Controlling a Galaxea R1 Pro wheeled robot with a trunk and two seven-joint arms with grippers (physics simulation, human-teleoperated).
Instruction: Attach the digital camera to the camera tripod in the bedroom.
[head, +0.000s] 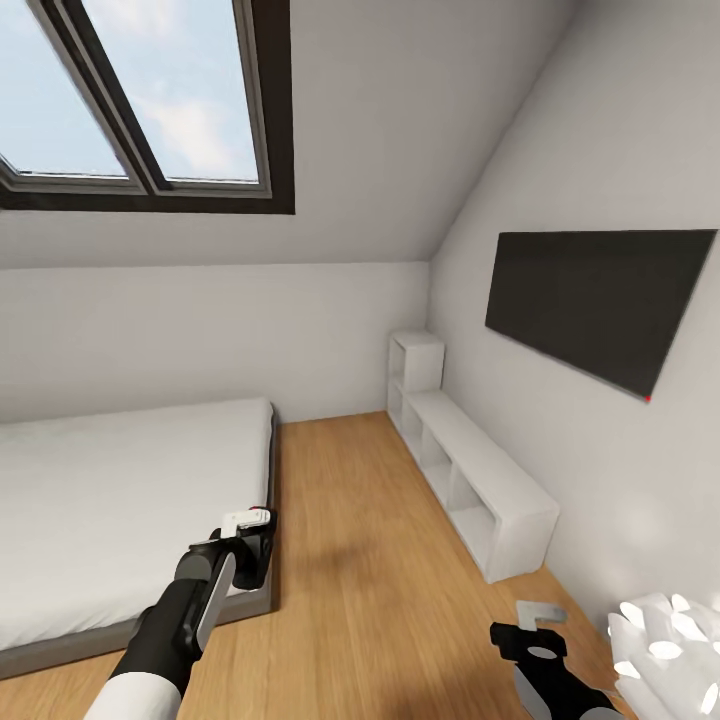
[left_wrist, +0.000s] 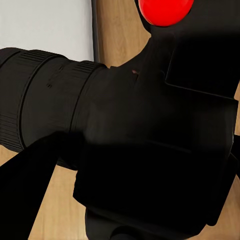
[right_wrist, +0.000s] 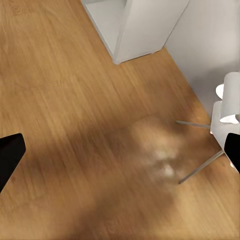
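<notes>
Digital camera (left_wrist: 150, 145), gripped between the left gripper's (head: 252, 540) jaws at lower left of the head view, should be carried level until the tripod appears; right gripper (head: 528, 632) hangs wide apart, holding nothing.

Bed (head: 110, 500) left, shelf (head: 480, 480) right

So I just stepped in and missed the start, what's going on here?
The robot is in the bedroom, its left claw holding the digital camera over the wood floor beside the bed. The right claw is open and empty near the white floor lamp and cubby shelf.
</notes>
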